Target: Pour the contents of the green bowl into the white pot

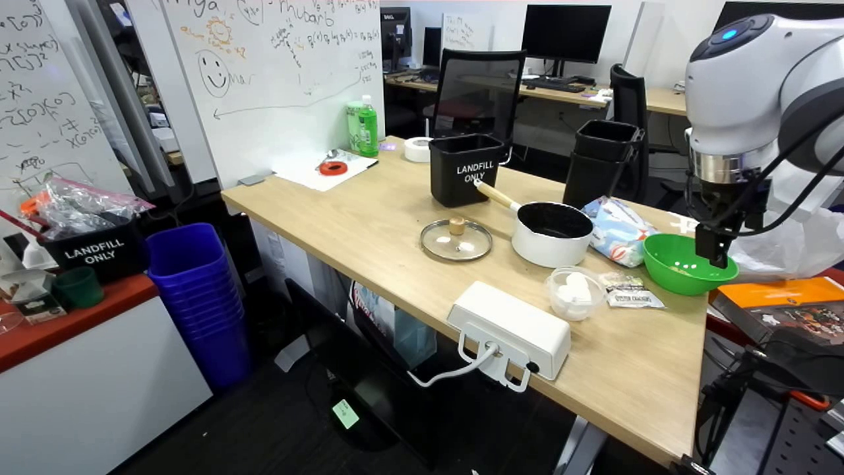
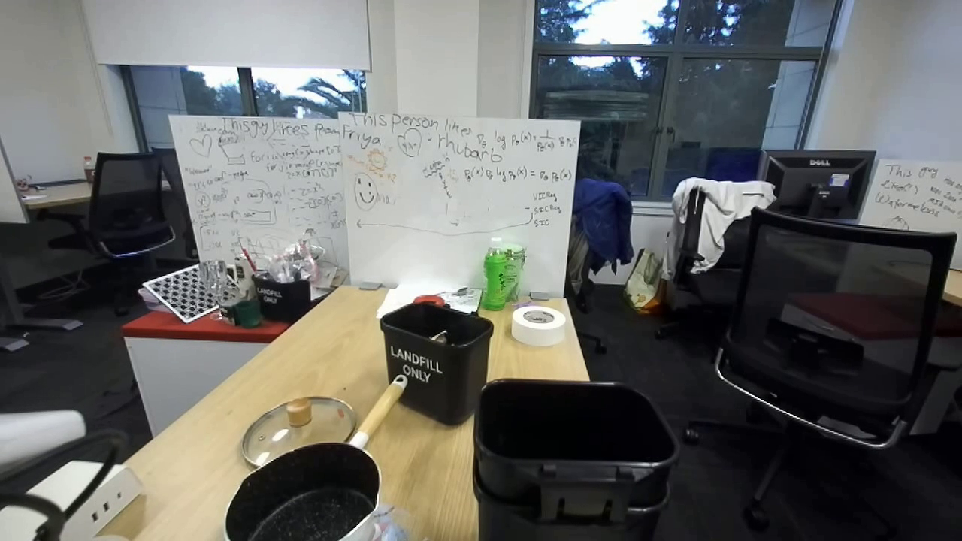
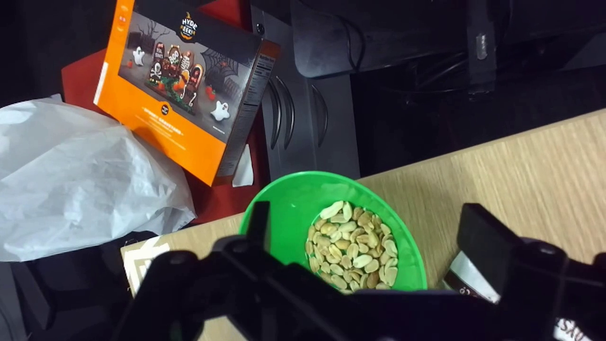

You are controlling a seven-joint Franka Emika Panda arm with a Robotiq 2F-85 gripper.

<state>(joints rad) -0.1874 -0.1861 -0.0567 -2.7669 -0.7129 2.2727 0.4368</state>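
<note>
The bowl [image 1: 692, 285] stands upright on the table [image 1: 626, 356], close to its edge, at centre right in an exterior view. In the wrist view it takes up the lower middle, with nuts [image 3: 355, 246] over its floor. The pot [image 1: 550, 249], uncovered, shows in both exterior views. The gripper [image 3: 367, 215] hangs over the bowl, its 2 fingers [image 3: 487, 241] spread wide and holding nothing.

The bowl looks like thin, smooth plastic, so I would expect it to be light, slightly springy, hard to break and rather slick. Most of the weight is probably the nuts, which look loose and should slide as soon as it tips.

The likely hold is the rim toward the right of the wrist view: 1 finger inside, 1 outside. In that view, the left finger shows against the bowl and the right against the table, with that rim between them; how far above it they are is hard to judge. A deep, firm pinch should resist twisting as the far side sags; a shallow pinch could let it swivel. Too hard a squeeze may bend the wall.
</note>
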